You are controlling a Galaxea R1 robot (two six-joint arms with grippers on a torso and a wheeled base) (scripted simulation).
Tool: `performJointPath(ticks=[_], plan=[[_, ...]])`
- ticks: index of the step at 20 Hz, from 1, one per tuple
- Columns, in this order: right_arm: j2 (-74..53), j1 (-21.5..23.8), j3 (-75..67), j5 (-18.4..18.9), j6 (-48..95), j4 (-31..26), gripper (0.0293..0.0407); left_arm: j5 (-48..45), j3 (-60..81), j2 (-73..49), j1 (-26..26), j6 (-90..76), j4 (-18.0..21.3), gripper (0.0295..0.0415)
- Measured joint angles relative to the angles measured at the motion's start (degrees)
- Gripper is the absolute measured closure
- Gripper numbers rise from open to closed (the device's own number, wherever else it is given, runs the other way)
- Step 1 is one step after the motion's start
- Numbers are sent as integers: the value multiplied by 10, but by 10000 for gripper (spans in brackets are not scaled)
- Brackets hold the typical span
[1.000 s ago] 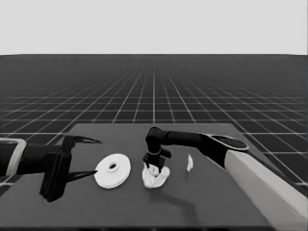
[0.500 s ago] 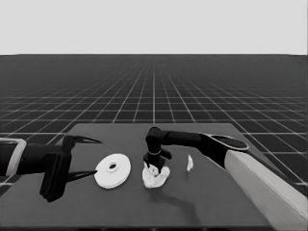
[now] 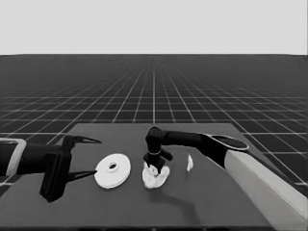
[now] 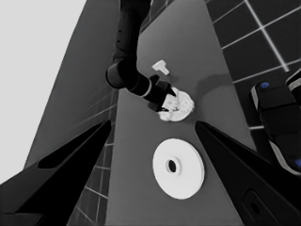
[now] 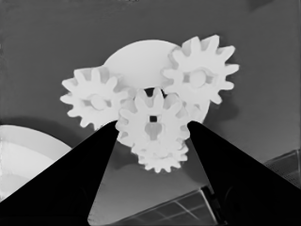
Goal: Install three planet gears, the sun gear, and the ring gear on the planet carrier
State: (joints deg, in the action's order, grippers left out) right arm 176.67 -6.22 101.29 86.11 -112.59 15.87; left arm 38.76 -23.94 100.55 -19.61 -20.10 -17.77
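Three planet gears [image 5: 153,125] and the sun gear, four in all, sit meshed on the smaller round part [image 5: 141,59] mid-desk; the right hand [image 3: 155,169] straddles the centre gear, fingers apart. The left hand [image 3: 91,156] waits released beside the larger round part [image 3: 112,170].

Light is even and diffuse, the white parts bright against the dim tabletop [image 3: 120,207]. A soft shadow of the right arm [image 3: 250,178] falls on the tabletop toward the near edge. Edges look slightly smeared throughout, without glare.
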Motion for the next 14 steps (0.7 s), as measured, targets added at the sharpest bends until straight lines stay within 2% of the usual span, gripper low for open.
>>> performJointPath(ticks=[14], plan=[[0,0,0,0,-84,0,390,0,0,0,0,0,0,326]])
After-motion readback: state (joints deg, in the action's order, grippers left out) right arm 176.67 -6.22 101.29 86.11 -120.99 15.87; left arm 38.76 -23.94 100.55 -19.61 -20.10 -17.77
